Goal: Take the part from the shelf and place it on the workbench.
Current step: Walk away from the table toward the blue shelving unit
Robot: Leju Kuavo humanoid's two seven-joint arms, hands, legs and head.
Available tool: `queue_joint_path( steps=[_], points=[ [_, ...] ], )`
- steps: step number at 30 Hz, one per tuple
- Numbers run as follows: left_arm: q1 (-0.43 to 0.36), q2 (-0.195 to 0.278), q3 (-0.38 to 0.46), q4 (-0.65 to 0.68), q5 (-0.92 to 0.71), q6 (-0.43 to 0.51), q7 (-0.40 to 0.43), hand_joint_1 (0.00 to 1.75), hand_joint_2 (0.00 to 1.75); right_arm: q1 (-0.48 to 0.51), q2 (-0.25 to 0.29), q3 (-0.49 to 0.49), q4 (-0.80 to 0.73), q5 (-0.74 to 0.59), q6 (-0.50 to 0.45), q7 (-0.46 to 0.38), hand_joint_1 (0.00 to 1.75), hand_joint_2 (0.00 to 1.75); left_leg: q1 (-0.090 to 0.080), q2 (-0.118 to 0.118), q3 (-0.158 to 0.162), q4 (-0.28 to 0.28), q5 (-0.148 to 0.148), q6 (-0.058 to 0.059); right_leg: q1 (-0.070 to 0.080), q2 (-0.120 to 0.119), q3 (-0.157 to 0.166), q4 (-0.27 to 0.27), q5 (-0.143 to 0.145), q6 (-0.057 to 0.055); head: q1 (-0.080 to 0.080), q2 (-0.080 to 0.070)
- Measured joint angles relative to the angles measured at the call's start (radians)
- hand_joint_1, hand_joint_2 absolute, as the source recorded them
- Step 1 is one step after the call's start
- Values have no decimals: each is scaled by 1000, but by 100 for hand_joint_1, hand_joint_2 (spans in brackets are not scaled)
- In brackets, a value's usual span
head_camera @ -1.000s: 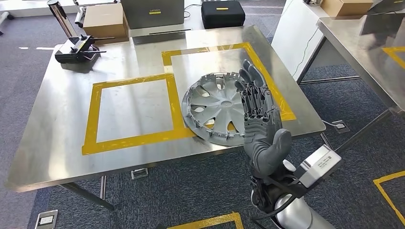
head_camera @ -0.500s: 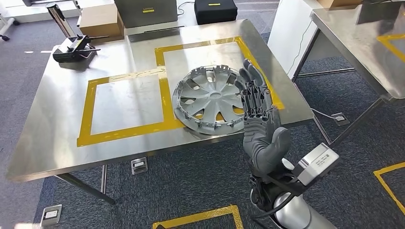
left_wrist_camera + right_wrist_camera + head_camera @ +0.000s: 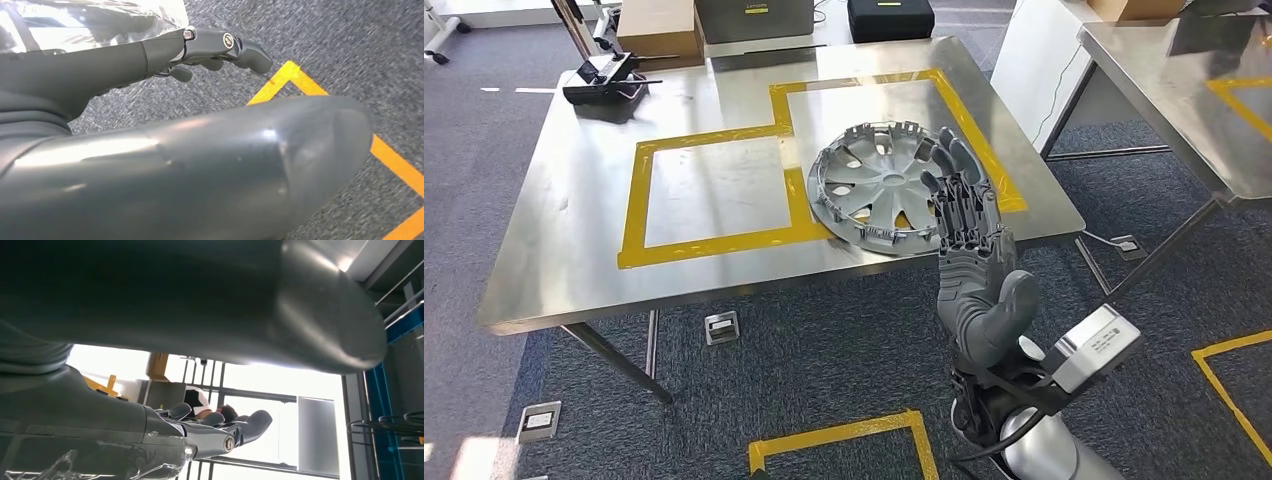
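Grey wheel cover [image 3: 876, 190], the part, lying flat on the steel bench [image 3: 574, 240], spoked face up, toward the bench's near right edge. Round in outline, so no long axis to give; rim clips ringing the whole edge. Resting across the yellow tape frames [image 3: 724, 240], overlapping the strip between the left square and the far right one.

Right hand [image 3: 969, 250] raised upright in front of the camera, near side of the bench, palm turned left, fingers [image 3: 954, 175] straight and slightly apart, holding nothing; fingertips overlapping the cover's right rim in the head view, contact not discernible. Silver forearm with a white-labelled box [image 3: 1092, 347] below the hand.

Black tool [image 3: 604, 78] at the far left corner of the bench; cardboard box [image 3: 659, 25] and black case [image 3: 890, 18] beyond the far edge. Second steel table [image 3: 1194, 90] at far right.

Left wrist view: left hand [image 3: 200, 50] over grey carpet [image 3: 325, 45] with orange floor tape [image 3: 390, 162], fingers loosely extended, nothing held.

Right wrist view: thumb and dark fingers [image 3: 245, 425] against bright windows [image 3: 260, 410], a person [image 3: 200, 402] seated behind.
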Motion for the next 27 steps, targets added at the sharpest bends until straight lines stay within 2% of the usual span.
queue_joint_path(
  steps=[1,2,3,4,5,6,8,9,10,11,13,14,15,16,17,18,20,21,22,24,25,26,27],
  points=[
    [0,0,0,0,0,0,0,0,0,0,-1,0,0,0,-1,0,0,0,0,0,-15,6,7,-1,0,0,23,-11,23,0,1,0],
    [0,0,0,0,0,0,0,0,0,0,-1,0,0,0,-2,0,0,0,0,1,-29,13,12,-3,0,0,61,-56,51,-1,1,0],
    [0,0,0,0,1,0,0,0,0,-1,-1,-1,0,0,-3,0,0,0,-1,0,-42,21,17,-7,0,0,108,-123,65,-3,1,0],
    [0,0,0,0,2,0,0,0,0,-1,-1,-1,-1,0,-4,-1,0,0,-2,0,-53,29,21,-11,2,1,152,-190,67,-7,1,0],
    [0,0,0,0,2,0,0,0,0,-1,-1,-2,-1,0,-6,-1,0,0,-3,0,-62,35,27,-16,4,3,181,-241,63,-11,0,0],
    [0,0,0,0,3,0,0,0,0,-1,-2,-2,-2,0,-7,-1,0,0,-3,0,-69,39,34,-23,7,4,195,-269,55,-17,0,0],
    [1,-1,0,0,3,0,0,0,0,-1,-2,-3,-3,0,-9,-1,0,0,1,-1,-78,40,46,-36,9,5,187,-278,63,-33,0,0],
    [2,-1,0,0,3,0,0,0,0,-1,-2,-3,-3,1,-10,-1,0,0,2,-2,-83,46,35,-41,9,3,180,-278,72,-42,-1,0],
    [3,-1,0,0,3,0,0,0,0,-1,-3,-3,-3,3,-11,-1,0,0,4,-3,-91,66,8,-46,7,1,171,-280,81,-51,-3,0],
    [4,-1,0,0,3,0,0,0,0,-2,-2,-3,-3,7,-12,-1,0,0,5,-4,-102,105,-35,-51,5,-1,162,-281,91,-58,-5,0],
    [4,-1,0,0,3,0,0,0,0,-1,-2,-3,-3,14,-16,-1,0,0,6,-4,-126,221,-125,-57,7,-4,139,-279,109,-64,-10,0],
    [4,-1,0,0,4,0,0,0,0,-1,-2,-3,-3,18,-17,-1,0,0,6,-4,-131,273,-147,-58,8,-5,127,-277,118,-64,-10,0],
    [4,-1,0,0,4,0,0,0,0,-1,-2,-2,-3,21,-18,0,0,0,6,-4,-126,301,-144,-58,9,-5,113,-275,127,-64,-10,0],
    [4,-1,0,0,5,0,0,0,0,-1,-3,-2,-3,23,-20,0,0,0,6,-4,-106,298,-122,-57,9,-6,98,-272,136,-63,-10,0],
    [4,-1,0,0,5,0,0,0,0,-1,-3,-2,-4,25,-21,1,0,0,6,-4,-69,260,-91,-53,9,-6,84,-268,145,-61,-11,0],
    [3,-1,0,0,6,0,0,0,0,-1,-3,-3,-4,26,-23,2,0,0,5,-4,-20,198,-69,-48,9,-5,71,-264,153,-59,-11,0],
    [1,0,0,0,6,1,-2,0,0,0,-3,-3,-8,29,-25,4,0,0,0,-5,72,61,-67,-38,9,-5,55,-259,168,-50,-10,0],
    [1,0,0,0,6,1,-2,0,0,0,-3,-4,-10,31,-26,4,0,0,-3,-5,95,20,-75,-33,8,-6,52,-260,177,-44,-10,0],
    [1,0,0,0,6,2,-3,0,0,0,-3,-4,-11,33,-28,4,0,0,-6,-5,102,0,-77,-29,8,-7,50,-263,186,-38,-11,0],
    [2,0,0,0,7,3,-4,0,0,1,-4,-5,-12,36,-31,5,0,0,-5,-2,89,-10,-57,-17,6,-6,44,-267,192,-26,-12,0],
    [2,0,0,0,8,3,-4,0,0,1,-5,-6,-12,39,-33,6,0,0,-3,0,80,-14,-45,-12,5,-4,38,-256,172,-21,-10,0],
    [2,-1,0,0,8,3,-5,0,0,2,-5,-6,-13,41,-35,6,0,0,-1,2,68,-17,-33,-6,5,-2,28,-226,134,-16,-8,0],
    [2,-1,0,0,8,3,-5,0,0,3,-6,-6,-13,43,-36,7,0,0,-2,4,56,-16,-22,-2,4,0,16,-177,82,-12,-7,0]
  ],
)
